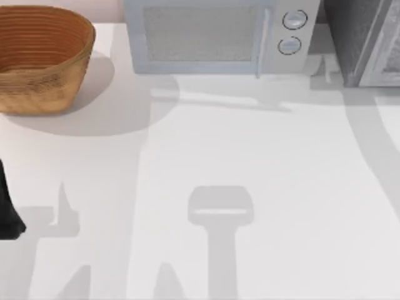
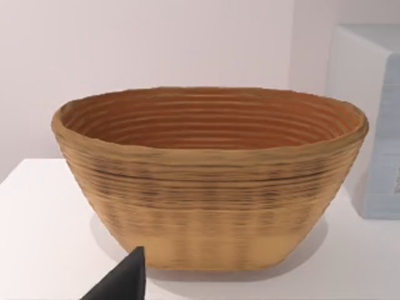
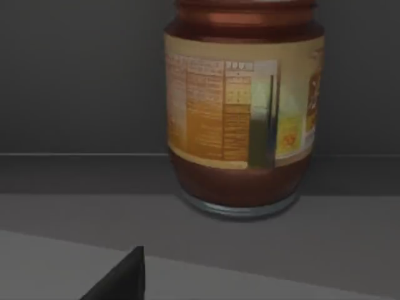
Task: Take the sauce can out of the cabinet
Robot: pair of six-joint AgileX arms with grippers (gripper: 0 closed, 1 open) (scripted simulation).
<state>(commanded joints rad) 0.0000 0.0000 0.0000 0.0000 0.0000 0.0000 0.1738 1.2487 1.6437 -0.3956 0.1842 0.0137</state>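
Standing upright inside one cabinet (image 1: 362,37), one sauce can (image 3: 244,112), one basket (image 1: 40,59), one microwave (image 1: 219,37), fingers' state unclear.

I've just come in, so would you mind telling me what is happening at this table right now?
The right arm is working at the cabinet at the table's far right. Its wrist view looks closely at the sauce can, which stands upright on a grey shelf inside, not yet gripped. The left arm sits at the table's left edge, facing the basket, which stands at the far left beside the microwave.
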